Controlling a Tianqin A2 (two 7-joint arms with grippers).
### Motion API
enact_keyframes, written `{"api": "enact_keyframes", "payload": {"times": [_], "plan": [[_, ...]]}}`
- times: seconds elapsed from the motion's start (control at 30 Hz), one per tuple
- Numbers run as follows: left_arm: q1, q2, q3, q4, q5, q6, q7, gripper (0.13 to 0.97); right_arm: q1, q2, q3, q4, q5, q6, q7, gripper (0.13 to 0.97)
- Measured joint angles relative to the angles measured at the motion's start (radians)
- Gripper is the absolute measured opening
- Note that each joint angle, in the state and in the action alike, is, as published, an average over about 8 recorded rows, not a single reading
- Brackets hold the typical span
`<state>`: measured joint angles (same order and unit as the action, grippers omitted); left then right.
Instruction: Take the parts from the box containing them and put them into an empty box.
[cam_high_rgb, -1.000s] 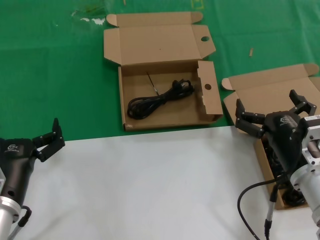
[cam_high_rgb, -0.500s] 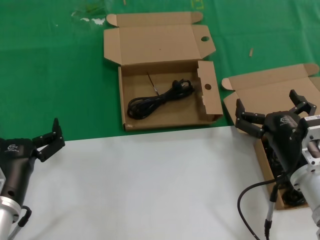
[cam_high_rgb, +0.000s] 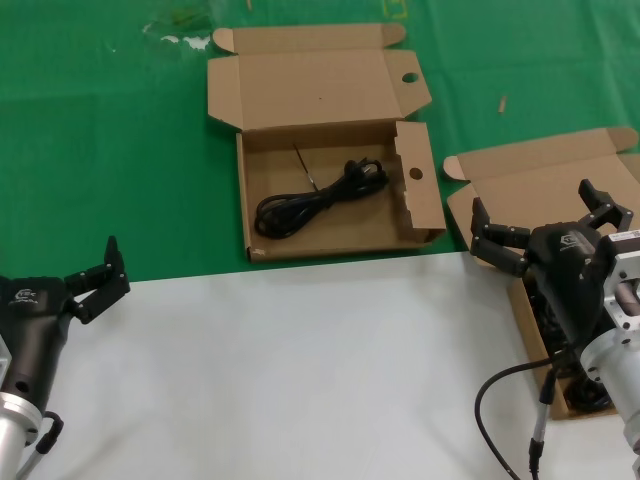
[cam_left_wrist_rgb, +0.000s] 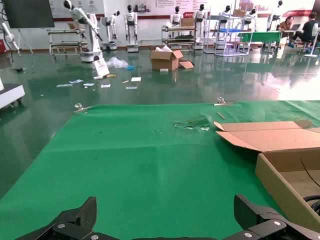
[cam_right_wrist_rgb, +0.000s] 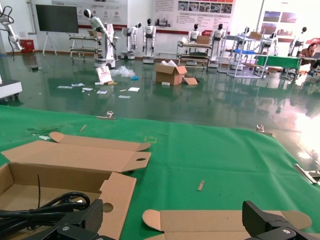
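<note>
1 cable (cam_high_rgb: 318, 197) in holed box (cam_high_rgb: 330, 247); both grippers open.

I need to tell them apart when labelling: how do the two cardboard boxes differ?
The middle box has round holes in its lid flap and side flap; the right box shows a plain lid. The middle box lies fully in view holding one cable bundle; the right tool hides much of the right box. Both are brown and open.
</note>
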<state>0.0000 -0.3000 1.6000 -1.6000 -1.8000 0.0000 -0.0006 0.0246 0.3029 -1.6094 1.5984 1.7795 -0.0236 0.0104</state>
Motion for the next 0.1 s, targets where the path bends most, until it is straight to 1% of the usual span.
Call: {"api": "enact_keyframes", "payload": {"times": [0.1], "plan": [[0.000,0.000,0.000,0.000,0.000,0.000,0.000,0.966,0.000,0.000,0.000,0.000,0.000,0.000,0.000,0.966]]}}
